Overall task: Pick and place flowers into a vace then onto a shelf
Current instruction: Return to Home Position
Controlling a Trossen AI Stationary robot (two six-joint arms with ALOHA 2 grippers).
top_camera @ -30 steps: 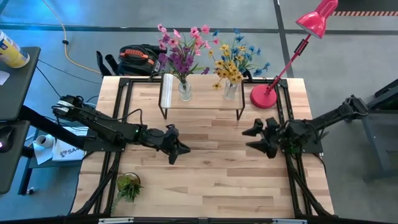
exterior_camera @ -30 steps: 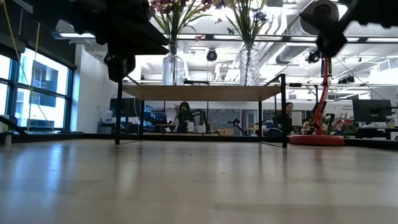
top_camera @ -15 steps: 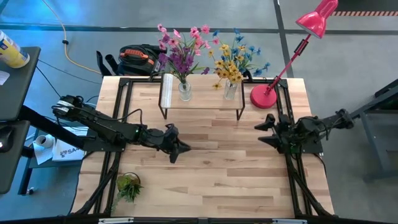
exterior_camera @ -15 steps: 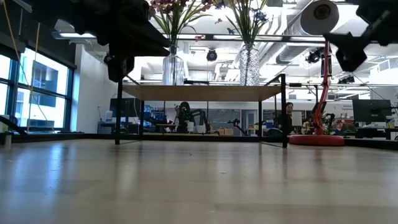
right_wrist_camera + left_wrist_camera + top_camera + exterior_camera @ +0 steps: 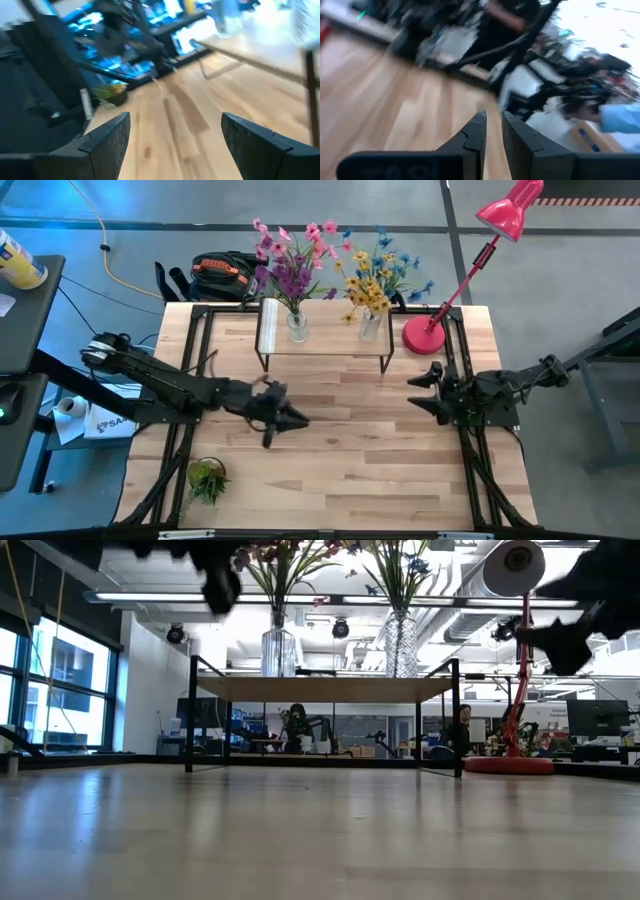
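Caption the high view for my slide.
Both bunches of flowers, pink-purple and blue-yellow, stand in glass vases on the shelf; left gripper shut, right gripper open, over the table.

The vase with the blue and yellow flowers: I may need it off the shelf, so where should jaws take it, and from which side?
Probably the glass body of the vase, below the flowers, coming in level from the open table side of the shelf. The vase stands upright, the flowers spread over its mouth, and the pink lamp stands close on the right-arm side.
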